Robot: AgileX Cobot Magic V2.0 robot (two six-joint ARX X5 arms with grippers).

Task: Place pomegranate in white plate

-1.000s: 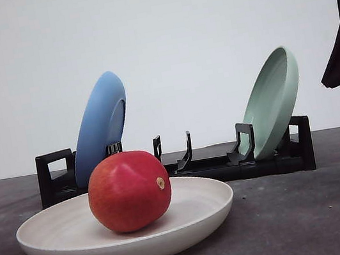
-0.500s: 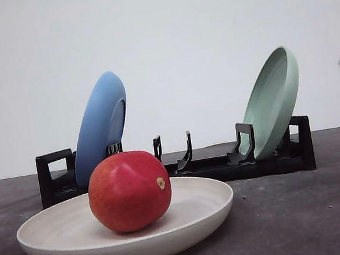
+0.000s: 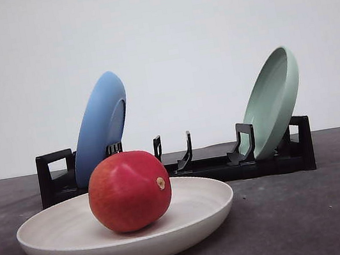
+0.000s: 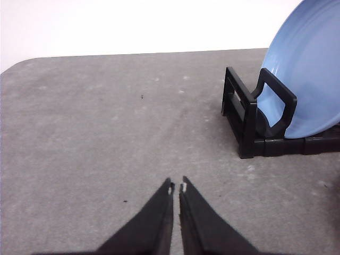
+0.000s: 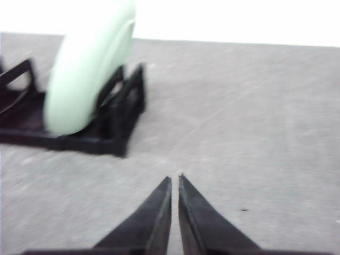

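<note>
Dark grey table (image 3: 314, 221) before plain white wall (image 3: 193, 27).

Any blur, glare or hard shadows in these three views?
Front view: sharp, even light, soft shadow under the white plate and pomegranate, no glare. Left wrist view: sharp, blue plate crisp. Right wrist view: motion-blurred, the green plate and rack smeared, the white background blown out.

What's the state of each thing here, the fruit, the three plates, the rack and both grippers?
pomegranate: resting in the white plate, free of any gripper.
white plate: flat on the table, holding the fruit.
blue plate: on edge in the rack, leaning.
pale green plate: on edge in the rack, leaning.
rack: middle slots unfilled.
left gripper: shut, holding nothing.
right gripper: shut, holding nothing.
</note>
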